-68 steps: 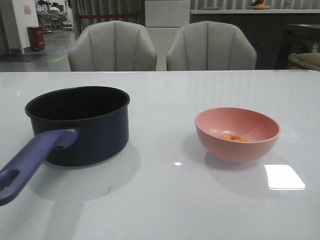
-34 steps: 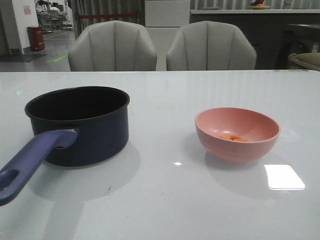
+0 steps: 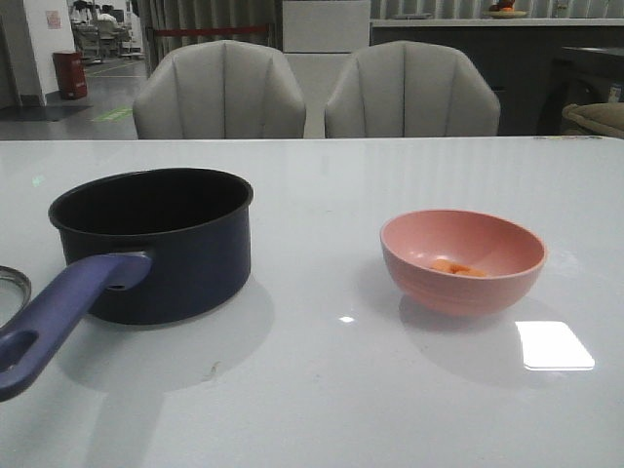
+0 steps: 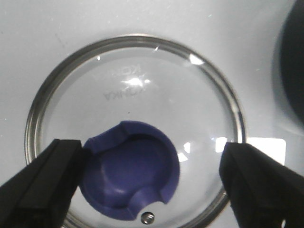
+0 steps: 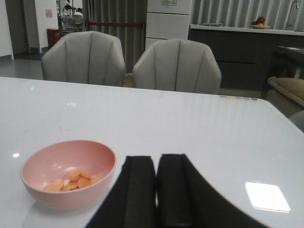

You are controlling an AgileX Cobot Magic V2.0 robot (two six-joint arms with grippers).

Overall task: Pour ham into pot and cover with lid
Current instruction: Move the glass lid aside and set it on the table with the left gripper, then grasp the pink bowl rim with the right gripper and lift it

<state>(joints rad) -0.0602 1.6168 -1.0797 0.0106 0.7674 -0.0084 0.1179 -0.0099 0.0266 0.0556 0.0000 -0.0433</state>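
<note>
The dark navy pot (image 3: 171, 244) stands left on the table, its blue-purple handle (image 3: 58, 312) pointing toward the front left. A pink bowl (image 3: 463, 258) at the right holds the orange ham (image 3: 456, 267), which shows as flat pieces (image 5: 71, 180) in the right wrist view. The glass lid (image 4: 142, 80) lies flat under my left gripper (image 4: 152, 156). That gripper is open, its fingers on either side of the blue knob (image 4: 128, 171). Only the lid's rim (image 3: 12, 285) shows at the front view's left edge. My right gripper (image 5: 156, 161) is partly open and empty, beside the bowl (image 5: 71, 197).
Two grey chairs (image 3: 219, 93) (image 3: 409, 93) stand behind the white table (image 3: 322, 390). A bright light reflection (image 3: 554, 344) lies on the tabletop in front of the bowl. The pot's dark wall (image 4: 294, 71) shows close to the lid in the left wrist view.
The lid's rim has come into the front view at the far left edge, where it did not show before. Pot and bowl have not moved.
</note>
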